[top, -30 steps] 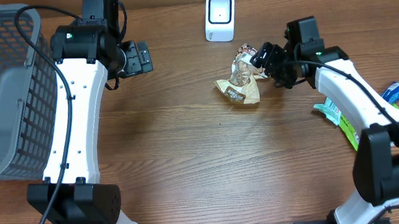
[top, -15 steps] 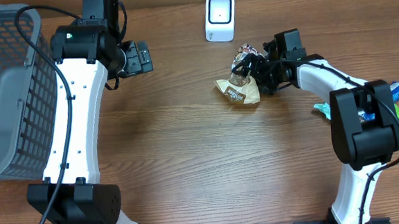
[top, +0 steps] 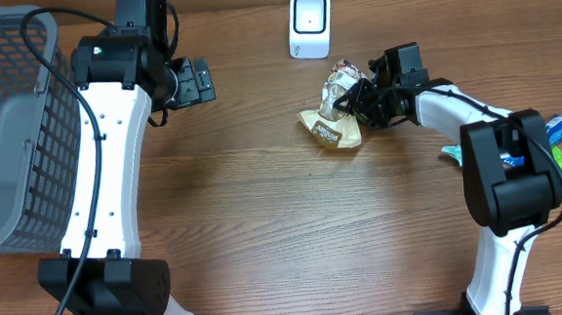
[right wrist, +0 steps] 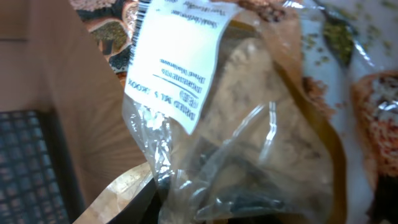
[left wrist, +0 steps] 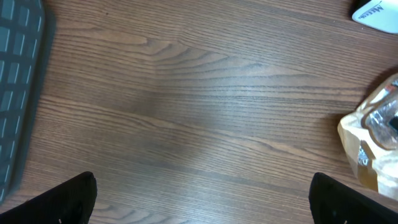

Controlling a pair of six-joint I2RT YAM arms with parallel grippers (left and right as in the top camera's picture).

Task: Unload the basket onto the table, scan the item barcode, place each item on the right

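Observation:
The item is a crinkly clear-and-tan snack bag (top: 335, 115) lying on the table just below the white scanner (top: 310, 24). My right gripper (top: 364, 102) is at the bag's right side with its jaws pinched on the plastic. In the right wrist view the bag (right wrist: 261, 112) fills the frame, its film bunched between my fingers (right wrist: 143, 205), and a white printed label (right wrist: 177, 56) with a barcode edge faces the camera. My left gripper (top: 193, 82) hangs open at the upper left, nothing between its fingers (left wrist: 74, 196). The bag's edge (left wrist: 373, 143) shows at the right of that view.
A grey mesh basket (top: 5, 125) stands at the left edge of the table. A green packet (top: 477, 165) and a blue packet (top: 558, 129) lie at the far right, under my right arm. The scanner's corner (left wrist: 379, 12) shows in the left wrist view.
My right gripper reached left into the bag and closed on its plastic. The bag shifted slightly left. The left arm has not moved.

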